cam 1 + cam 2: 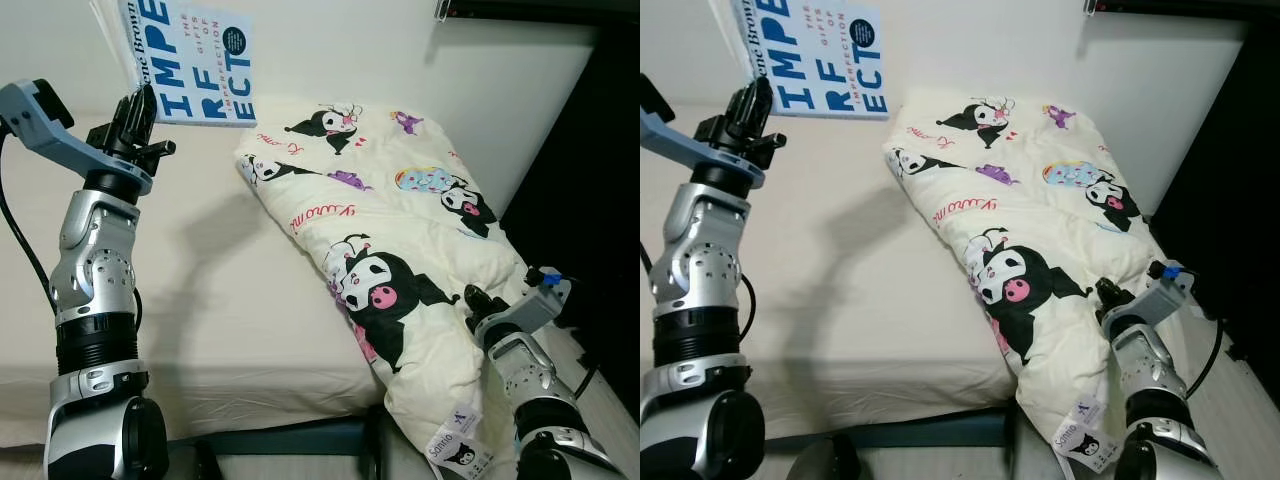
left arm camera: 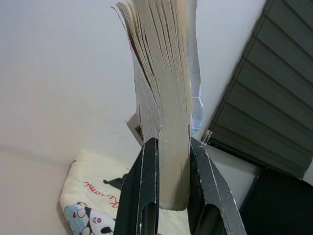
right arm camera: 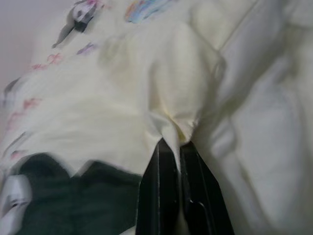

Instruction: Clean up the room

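Note:
My left gripper (image 1: 140,105) is raised over the bed's left side and shut on a blue-and-white paperback book (image 1: 195,62), held upright in the air by its lower corner. In the left wrist view the book's page edges (image 2: 168,98) stand clamped between the two black fingers (image 2: 146,191). A cream quilt with cartoon prints (image 1: 390,230) lies folded along the right half of the mattress, its lower corner hanging off the front edge. My right gripper (image 1: 478,303) is low at the quilt's right side, shut on a pinch of the quilt fabric (image 3: 173,120).
The bare cream mattress (image 1: 220,300) spreads left of the quilt, with a white wall behind. A dark blind or panel (image 1: 590,170) runs along the bed's right side. A dark bed frame (image 1: 290,440) shows under the front edge.

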Robot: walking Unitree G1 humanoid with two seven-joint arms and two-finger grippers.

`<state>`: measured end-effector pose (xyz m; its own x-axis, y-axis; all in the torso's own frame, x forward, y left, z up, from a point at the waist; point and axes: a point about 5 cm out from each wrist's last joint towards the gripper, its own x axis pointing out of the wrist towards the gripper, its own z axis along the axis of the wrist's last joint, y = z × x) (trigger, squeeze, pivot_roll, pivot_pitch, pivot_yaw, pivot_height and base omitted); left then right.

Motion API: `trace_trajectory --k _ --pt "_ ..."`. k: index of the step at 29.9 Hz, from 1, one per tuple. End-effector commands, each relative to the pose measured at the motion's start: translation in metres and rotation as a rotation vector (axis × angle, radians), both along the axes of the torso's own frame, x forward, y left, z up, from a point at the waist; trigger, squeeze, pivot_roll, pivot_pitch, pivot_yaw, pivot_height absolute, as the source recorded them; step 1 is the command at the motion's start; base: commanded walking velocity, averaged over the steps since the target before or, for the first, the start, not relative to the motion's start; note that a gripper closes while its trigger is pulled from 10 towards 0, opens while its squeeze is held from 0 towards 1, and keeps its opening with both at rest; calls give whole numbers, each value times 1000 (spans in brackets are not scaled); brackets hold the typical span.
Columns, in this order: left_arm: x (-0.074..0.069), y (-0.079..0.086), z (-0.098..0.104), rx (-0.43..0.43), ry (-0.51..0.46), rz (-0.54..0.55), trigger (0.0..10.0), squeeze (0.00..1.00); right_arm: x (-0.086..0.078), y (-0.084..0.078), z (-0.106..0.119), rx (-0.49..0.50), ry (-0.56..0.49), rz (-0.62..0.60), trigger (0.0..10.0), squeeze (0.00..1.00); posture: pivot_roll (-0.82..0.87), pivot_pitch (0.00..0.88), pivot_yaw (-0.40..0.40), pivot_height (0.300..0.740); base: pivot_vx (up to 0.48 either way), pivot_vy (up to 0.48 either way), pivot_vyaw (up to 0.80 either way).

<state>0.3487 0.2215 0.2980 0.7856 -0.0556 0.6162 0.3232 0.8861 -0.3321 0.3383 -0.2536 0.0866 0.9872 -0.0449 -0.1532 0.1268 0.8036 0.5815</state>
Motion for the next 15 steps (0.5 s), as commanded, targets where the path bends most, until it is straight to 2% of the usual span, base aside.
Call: trace_trajectory --k 1,2,3,4,5,6,8,10,11,12,13,14,15 --pt "-4 -3 9 16 -40 -3 0 0 5 11 5 19 -40 53 0 0 -101 0 -30 381 0 0 0" --pt "-5 -4 10 16 -39 -1 0 0 11 31 15 32 -113 175 0 0 -101 0 -29 381 0 0 0" --pt "-5 -4 10 16 -39 -1 0 0 11 31 15 32 -113 175 0 0 -101 0 -29 381 0 0 0" --pt "-5 -3 15 16 -49 7 0 0 14 65 29 22 -210 405 0 0 -98 0 -30 381 0 0 0" --pt "-5 -3 15 16 -49 7 0 0 14 65 29 22 -210 405 0 0 -98 0 -30 381 0 0 0" --pt "-6 -3 20 11 -65 15 0 0 8 106 45 16 -307 684 0 0 -97 0 -32 381 0 0 0" --pt "-6 -3 27 12 -84 28 0 0 -17 168 63 16 -396 1111 0 0 -98 0 -34 381 0 0 0" --pt "-6 -3 27 12 -84 28 0 0 -17 168 63 16 -396 1111 0 0 -98 0 -34 381 0 0 0" --pt "-6 -4 29 15 -89 30 0 0 -30 190 65 10 -400 1269 0 0 -96 0 -36 381 0 0 0" --pt "-6 -4 29 15 -89 30 0 0 -30 190 65 10 -400 1269 0 0 -96 0 -36 381 0 0 0" --pt "-6 -5 32 22 -95 36 0 0 -42 209 65 -1 -392 1408 0 0 -92 0 -39 381 0 0 0" --pt "-6 -5 32 22 -95 36 0 0 -42 209 65 -1 -392 1408 0 0 -92 0 -39 381 0 0 0" --pt "-6 -7 34 29 -101 38 0 0 -51 222 65 0 -380 1528 0 0 -84 0 -46 381 0 0 0"
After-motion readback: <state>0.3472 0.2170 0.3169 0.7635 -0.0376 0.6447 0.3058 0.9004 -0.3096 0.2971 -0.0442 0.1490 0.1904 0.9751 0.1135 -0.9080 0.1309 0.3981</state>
